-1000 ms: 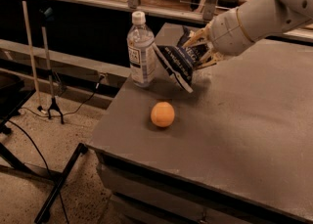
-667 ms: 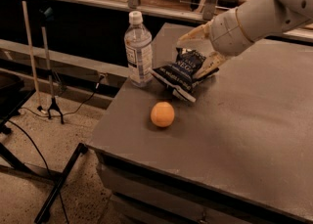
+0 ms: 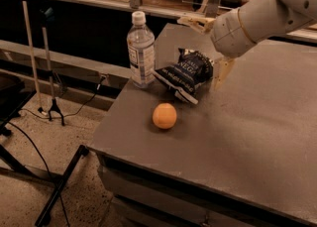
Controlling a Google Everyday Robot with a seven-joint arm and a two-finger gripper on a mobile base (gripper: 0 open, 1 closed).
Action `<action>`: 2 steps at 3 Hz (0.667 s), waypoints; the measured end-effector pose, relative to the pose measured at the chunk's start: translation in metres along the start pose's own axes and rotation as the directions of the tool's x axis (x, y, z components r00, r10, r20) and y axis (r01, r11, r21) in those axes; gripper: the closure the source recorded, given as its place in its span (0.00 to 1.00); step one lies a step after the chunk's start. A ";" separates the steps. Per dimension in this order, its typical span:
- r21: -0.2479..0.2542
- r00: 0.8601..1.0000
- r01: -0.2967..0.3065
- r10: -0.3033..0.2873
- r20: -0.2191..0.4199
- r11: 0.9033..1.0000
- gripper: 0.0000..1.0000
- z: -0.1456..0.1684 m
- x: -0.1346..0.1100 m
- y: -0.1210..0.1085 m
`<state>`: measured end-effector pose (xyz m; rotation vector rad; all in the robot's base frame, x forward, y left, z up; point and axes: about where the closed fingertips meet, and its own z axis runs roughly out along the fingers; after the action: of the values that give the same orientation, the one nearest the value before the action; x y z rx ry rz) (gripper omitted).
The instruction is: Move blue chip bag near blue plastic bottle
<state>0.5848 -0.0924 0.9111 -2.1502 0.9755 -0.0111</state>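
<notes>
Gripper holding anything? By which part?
Nothing. The gripper is open beside the dark navy foil chip bag, which lies on the table by the clear plastic bottle.

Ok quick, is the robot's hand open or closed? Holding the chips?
Gripper: open, holding nothing, just above the blue chip bag, which lies on the table by the blue plastic bottle.
</notes>
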 end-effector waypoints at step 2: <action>-0.019 0.999 -0.030 0.029 -0.016 0.999 0.00 -0.043 0.014 0.007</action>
<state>0.5771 -0.1321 0.9333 -2.1563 1.0203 -0.0042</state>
